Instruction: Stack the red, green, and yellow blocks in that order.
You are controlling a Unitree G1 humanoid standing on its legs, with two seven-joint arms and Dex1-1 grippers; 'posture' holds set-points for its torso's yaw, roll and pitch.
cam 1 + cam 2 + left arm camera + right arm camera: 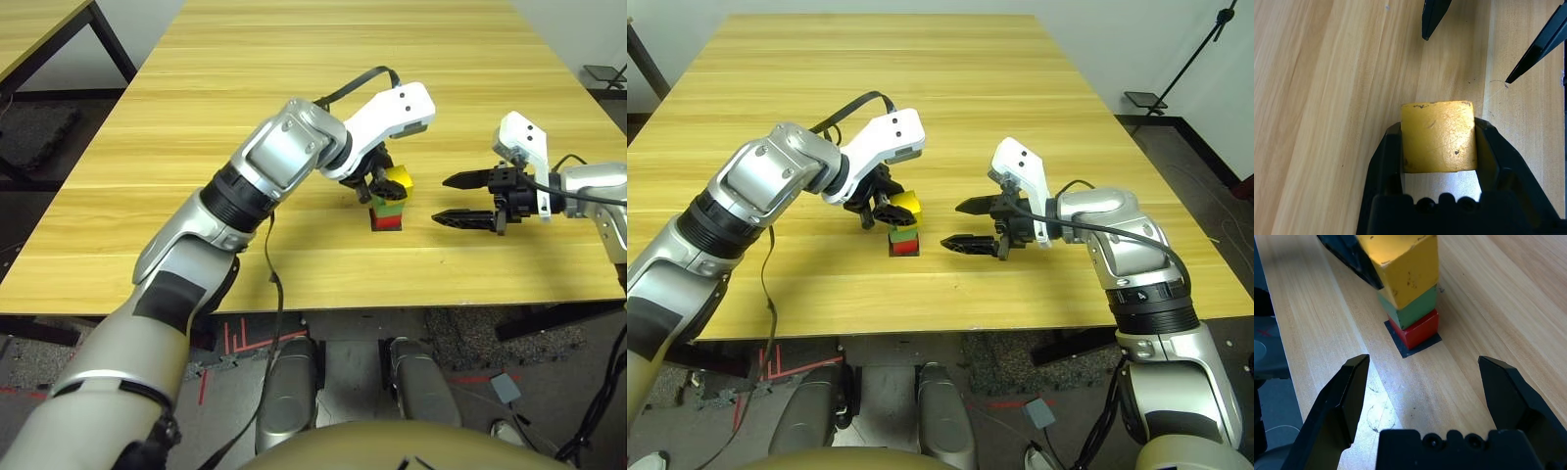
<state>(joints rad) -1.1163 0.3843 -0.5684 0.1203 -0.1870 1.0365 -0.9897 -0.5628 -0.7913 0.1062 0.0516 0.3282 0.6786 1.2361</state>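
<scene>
The yellow block [1439,136] is clamped between the left gripper's [380,185] fingers, atop the green block [1411,308] and red block [1418,331]. At 3 o'clock, the right gripper [963,224] is spread wide, empty.

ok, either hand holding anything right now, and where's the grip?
Left hand holds the yellow block by two opposite side faces, over the green block. Right hand is open, holding nothing.

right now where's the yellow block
The yellow block is near the table's middle, held between the left gripper's fingers on top of the green block, tilted, just left of the open right gripper.
</scene>
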